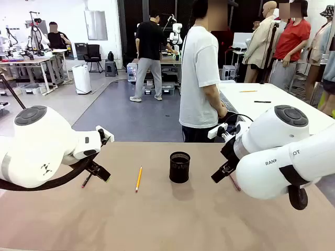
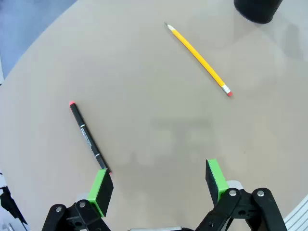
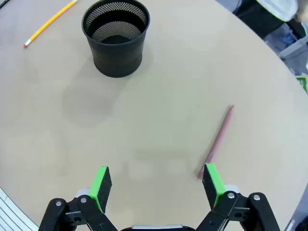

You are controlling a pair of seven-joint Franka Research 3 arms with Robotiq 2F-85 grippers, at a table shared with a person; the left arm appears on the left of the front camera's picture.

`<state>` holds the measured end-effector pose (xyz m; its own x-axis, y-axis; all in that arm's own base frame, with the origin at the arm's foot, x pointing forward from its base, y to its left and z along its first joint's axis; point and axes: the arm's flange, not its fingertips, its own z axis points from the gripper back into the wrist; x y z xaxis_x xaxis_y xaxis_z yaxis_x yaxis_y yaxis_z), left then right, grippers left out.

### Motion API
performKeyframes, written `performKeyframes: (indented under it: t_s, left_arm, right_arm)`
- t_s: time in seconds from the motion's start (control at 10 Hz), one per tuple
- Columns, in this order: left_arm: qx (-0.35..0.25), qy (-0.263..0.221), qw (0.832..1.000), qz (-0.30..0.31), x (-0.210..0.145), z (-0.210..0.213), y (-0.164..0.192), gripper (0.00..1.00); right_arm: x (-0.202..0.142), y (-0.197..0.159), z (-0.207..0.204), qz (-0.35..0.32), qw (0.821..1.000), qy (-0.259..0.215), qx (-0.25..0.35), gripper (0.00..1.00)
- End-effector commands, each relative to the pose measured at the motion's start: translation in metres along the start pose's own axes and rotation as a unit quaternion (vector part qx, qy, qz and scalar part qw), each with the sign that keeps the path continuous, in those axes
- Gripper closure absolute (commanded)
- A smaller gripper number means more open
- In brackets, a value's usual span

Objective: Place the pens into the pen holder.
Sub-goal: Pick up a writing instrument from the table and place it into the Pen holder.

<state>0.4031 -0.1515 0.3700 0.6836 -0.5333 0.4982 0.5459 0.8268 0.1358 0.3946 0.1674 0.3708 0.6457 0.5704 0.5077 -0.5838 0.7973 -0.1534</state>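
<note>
Nothing placed yet: black wire-mesh pen holder (image 3: 115, 38) stands empty; yellow pencil (image 1: 138, 179) beside it, black red-capped pen (image 2: 90, 138) at the left gripper (image 2: 159, 185), maroon pen (image 3: 217, 140) at the right gripper (image 3: 156, 185), both spread wide, empty.

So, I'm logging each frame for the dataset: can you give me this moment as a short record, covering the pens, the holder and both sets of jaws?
pen holder: upright on the table, no pen inside
yellow pencil: lying flat, left of the holder, apart from it
black-and-red pen: lying flat, one end by a pad of the left jaws
maroon pen: lying flat, one end by a pad of the right jaws
left jaws: open, holding nothing
right jaws: open, holding nothing
</note>
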Motion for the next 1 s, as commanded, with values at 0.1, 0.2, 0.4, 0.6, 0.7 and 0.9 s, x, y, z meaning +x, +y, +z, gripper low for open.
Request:
performKeyframes:
  t_s: [0.1,0.2,0.4,0.6,0.7,0.9]
  left_arm:
    - [0.000,0.000,1.000,0.000,0.0001,0.0002,0.0000,0.00]
    - [0.000,0.000,1.000,0.000,0.0001,0.0002,0.0000,0.00]
    - [0.000,0.000,1.000,0.000,0.0001,0.0002,0.0000,0.00]
    - [0.000,0.000,1.000,0.000,0.0001,0.0002,0.0000,0.00]
    - [0.000,0.000,1.000,0.000,0.0001,0.0002,0.0000,0.00]
    - [0.000,0.000,1.000,0.000,0.0001,0.0002,0.0000,0.00]
  right_arm:
    - [0.0000,0.0000,0.0001,0.000,1.000,0.000,0.000,0.00]
    - [0.0000,0.0000,0.0001,0.000,1.000,0.000,0.000,0.00]
    - [0.0000,0.0000,0.0001,0.000,1.000,0.000,0.000,0.00]
    - [0.0000,0.0000,0.0001,0.000,1.000,0.000,0.000,0.00]
    - [0.0000,0.0000,0.0001,0.000,1.000,0.000,0.000,0.00]
    - [0.0000,0.0000,0.0001,0.000,1.000,0.000,0.000,0.00]
